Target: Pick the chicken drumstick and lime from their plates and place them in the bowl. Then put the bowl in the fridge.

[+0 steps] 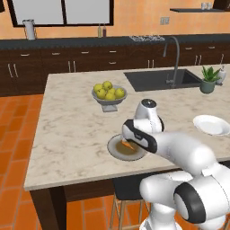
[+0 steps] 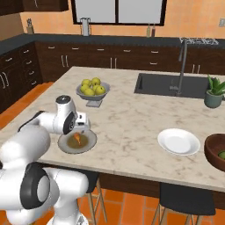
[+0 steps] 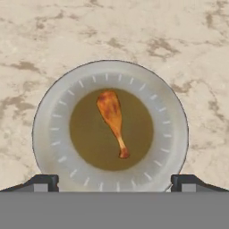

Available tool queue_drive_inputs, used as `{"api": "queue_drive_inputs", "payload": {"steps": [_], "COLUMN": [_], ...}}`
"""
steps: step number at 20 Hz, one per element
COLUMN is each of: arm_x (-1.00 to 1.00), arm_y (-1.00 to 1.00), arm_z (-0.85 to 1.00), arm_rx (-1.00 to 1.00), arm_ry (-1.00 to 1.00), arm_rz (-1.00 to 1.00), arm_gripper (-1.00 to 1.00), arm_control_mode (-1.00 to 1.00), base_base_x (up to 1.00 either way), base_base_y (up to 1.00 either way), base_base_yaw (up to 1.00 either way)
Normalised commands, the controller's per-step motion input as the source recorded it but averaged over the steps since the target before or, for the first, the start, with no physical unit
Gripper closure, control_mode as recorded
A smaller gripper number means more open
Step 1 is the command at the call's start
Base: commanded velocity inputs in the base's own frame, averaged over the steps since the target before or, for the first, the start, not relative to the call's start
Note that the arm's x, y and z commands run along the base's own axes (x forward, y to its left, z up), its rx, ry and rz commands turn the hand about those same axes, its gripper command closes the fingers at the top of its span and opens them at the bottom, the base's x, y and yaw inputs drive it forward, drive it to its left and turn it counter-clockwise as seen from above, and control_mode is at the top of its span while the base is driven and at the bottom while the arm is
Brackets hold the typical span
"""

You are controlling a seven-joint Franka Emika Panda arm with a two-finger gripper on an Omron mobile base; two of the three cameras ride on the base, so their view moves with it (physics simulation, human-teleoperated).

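Hovering wide open, your gripper is facing the light, slippery chicken drumstick at the grey plate centre; be gripping its thick end.

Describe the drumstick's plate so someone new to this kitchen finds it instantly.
On the marble island, go to the near edge in front of the grey footed fruit bowl. The grey plate lies there, below the open gripper, with the chicken drumstick on its brownish centre. The white plate further along is plain and bare.
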Motion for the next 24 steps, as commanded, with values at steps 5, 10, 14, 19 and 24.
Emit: {"api": "queue_drive_inputs", "payload": {"steps": [5,10,14,19,24], "arm_x": [0.36,0.19,0.49,0.33,0.03], "arm_y": [0.07,0.09,0.00,0.01,0.10], "arm_z": [-0.27,-0.60,-0.41,-0.21,-0.35], "arm_rx": [0.00,0.00,0.00,0.00,0.02], "arm_ry": [0.02,0.08,0.03,0.01,0.02], "arm_rz": [0.00,0.00,0.00,0.00,0.00], "arm_gripper": [-1.00,-1.00,-1.00,-1.00,-1.00], "arm_control_mode": [-1.00,-1.00,-1.00,-1.00,-1.00], "base_base_x": [0.00,0.00,0.00,0.00,0.00], "base_base_y": [0.00,0.00,0.00,0.00,0.00], "base_base_yaw": [0.00,0.00,0.00,0.00,0.00]}}
